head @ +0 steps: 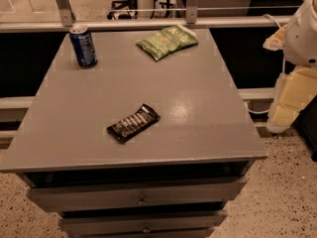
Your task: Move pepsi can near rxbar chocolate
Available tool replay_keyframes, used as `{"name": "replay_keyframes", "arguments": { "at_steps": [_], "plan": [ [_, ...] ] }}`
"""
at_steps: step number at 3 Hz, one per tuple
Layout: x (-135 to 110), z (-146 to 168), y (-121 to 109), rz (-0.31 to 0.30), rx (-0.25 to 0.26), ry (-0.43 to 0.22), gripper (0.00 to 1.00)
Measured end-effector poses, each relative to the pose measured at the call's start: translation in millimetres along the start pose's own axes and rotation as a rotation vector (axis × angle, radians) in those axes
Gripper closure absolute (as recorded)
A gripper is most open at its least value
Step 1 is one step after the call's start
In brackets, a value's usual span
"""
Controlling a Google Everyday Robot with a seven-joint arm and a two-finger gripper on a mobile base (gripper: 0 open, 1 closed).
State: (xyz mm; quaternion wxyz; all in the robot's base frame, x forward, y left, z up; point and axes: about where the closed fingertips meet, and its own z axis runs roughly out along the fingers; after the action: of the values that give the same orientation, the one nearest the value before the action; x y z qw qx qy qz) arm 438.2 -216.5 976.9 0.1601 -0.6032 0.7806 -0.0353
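Note:
The pepsi can (83, 46) stands upright at the far left corner of the grey table (198, 83), blue with a silver top. The rxbar chocolate (133, 123), a flat black bar with white lettering, lies near the table's front middle, angled. My gripper (290, 100) hangs off the table's right side, below the white arm housing (302, 31), far from both the can and the bar. It holds nothing that I can see.
A flat green snack bag (167, 41) lies at the table's far edge, right of centre. The table has drawers (141, 197) at the front. A railing and glass wall (148, 14) run behind the table. Speckled floor surrounds it.

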Motion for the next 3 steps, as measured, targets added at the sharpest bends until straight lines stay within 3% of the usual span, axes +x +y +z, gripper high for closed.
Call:
{"name": "replay_keyframes", "arguments": {
  "at_steps": [1,2,3],
  "plan": [
    [-2,2,-1,-0.003,0.002,-0.005,0.00],
    [-39,30,-24,-0.043,0.022,-0.094,0.00],
    [-94,66,-49,-0.066,0.028,-0.233,0.00]
  ]
}}
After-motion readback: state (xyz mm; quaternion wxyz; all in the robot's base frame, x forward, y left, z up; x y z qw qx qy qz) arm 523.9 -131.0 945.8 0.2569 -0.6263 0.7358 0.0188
